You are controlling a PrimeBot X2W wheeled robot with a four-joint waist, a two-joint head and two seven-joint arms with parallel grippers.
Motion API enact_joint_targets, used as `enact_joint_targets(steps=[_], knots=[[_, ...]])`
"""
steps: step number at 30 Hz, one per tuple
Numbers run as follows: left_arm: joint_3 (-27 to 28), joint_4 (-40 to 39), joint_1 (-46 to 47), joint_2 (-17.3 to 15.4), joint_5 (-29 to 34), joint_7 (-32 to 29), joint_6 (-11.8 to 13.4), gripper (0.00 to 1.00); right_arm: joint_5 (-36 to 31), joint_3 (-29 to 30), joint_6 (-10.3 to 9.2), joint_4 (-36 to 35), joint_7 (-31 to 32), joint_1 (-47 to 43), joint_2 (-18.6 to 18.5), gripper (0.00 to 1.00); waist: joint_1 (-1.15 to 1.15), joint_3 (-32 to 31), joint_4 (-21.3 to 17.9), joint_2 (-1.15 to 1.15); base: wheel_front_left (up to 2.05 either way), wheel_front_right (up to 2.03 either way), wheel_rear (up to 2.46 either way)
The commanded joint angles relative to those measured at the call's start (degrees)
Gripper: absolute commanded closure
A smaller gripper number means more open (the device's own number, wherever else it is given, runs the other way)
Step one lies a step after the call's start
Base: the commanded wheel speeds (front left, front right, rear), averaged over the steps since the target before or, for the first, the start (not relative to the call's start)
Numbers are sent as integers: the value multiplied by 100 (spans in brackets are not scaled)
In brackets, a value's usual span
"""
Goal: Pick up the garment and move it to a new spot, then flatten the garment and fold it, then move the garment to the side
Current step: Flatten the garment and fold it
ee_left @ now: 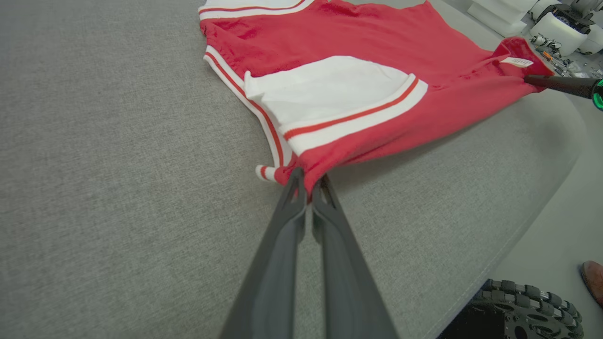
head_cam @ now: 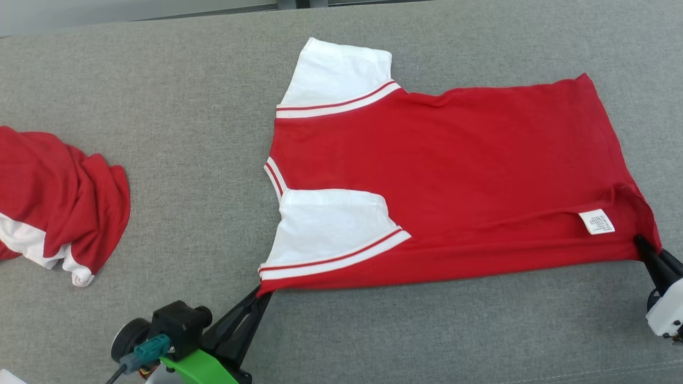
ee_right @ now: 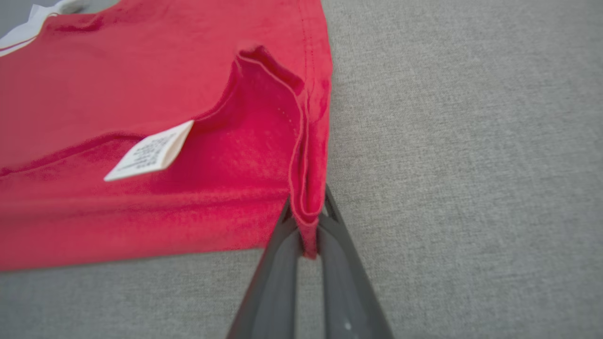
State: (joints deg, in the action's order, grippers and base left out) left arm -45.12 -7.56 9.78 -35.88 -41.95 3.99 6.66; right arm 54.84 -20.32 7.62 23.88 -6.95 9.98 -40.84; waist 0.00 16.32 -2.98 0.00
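Garment, a red short-sleeved shirt with white sleeves, is lying spread on the grey fabric-covered surface, occupying the middle and right of the head view; its sleeve end is pointing toward the robot's left and its hem toward the robot's right. Far sleeve is lying flat at the upper edge; near sleeve is lying folded over the red body, its red-striped white cuff running diagonally; a white care label is showing near the hem corner, beside a turned-over fold of red cloth.

Left pincer is clamping the near corner at the sleeve end, just beside the cuff; in the left wrist view both dark fingers are pressing together with red cloth pinched between the tips and a bit of striped trim curling out beside them. Right pincer is clamping the near hem corner; in the right wrist view a doubled edge of red cloth is passing between its closed fingertips. Between the two grips the near edge is hanging just above the surface, casting a shadow beneath it.

A crumpled heap of red and white cloth is lying at the left edge of the head view, well apart from the garment; in the left wrist view a black treaded wheel is showing beyond the surface's rounded edge, with the toe of a brown shoe near it on the floor.
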Motion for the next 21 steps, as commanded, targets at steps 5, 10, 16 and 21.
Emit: enact_joint_targets(steps=[5,10,16,21], knots=[[-23,221,-146,77,-127,-52,105,11,-321,207,-18,337,5,-143,104,0,0,-99,9,0,0,0,0],[154,191,-208,157,-121,223,309,0,-787,582,-18,361,-426,-217,120,0,0,-167,18,0,0,0,0],[567,-80,-186,122,-43,733,594,0,-1560,1055,-18,-126,-754,-280,470,0,0,-221,-38,0,0,0,0],[955,-253,77,140,161,994,732,0,-2006,1192,-18,-625,-806,-220,1022,0,0,-254,-106,0,0,0,0]])
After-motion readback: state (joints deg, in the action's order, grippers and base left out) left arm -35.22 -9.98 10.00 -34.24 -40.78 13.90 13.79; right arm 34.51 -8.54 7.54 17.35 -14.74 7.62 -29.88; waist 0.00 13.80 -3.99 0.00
